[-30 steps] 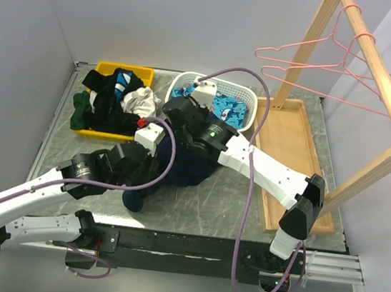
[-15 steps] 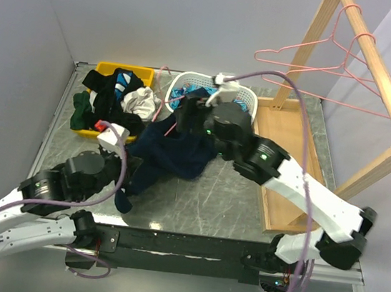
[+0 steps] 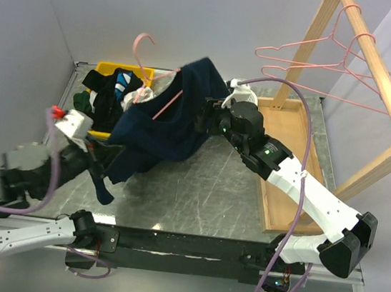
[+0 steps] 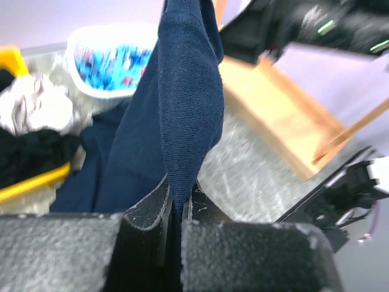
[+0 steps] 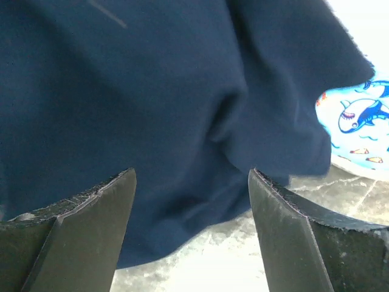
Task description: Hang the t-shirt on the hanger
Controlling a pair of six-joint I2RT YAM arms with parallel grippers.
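The navy t-shirt hangs in the air above the back middle of the table. A pink hanger runs through it, its hook sticking up at the upper left. My left gripper is at the shirt's lower left edge. In the left wrist view the left gripper is shut on a fold of the t-shirt. My right gripper is by the shirt's right side. In the right wrist view the right gripper stands open, with the t-shirt just beyond its fingers and nothing between them.
A yellow bin with a clothes heap sits at the back left. A white basket of shark-print fabric stands behind the shirt. At the right, a wooden rack holds two pink hangers over its tray base.
The shirt and hanger rose from the table into the air. My right gripper opened and drew back to the shirt's right side. The left arm swung back to the left.
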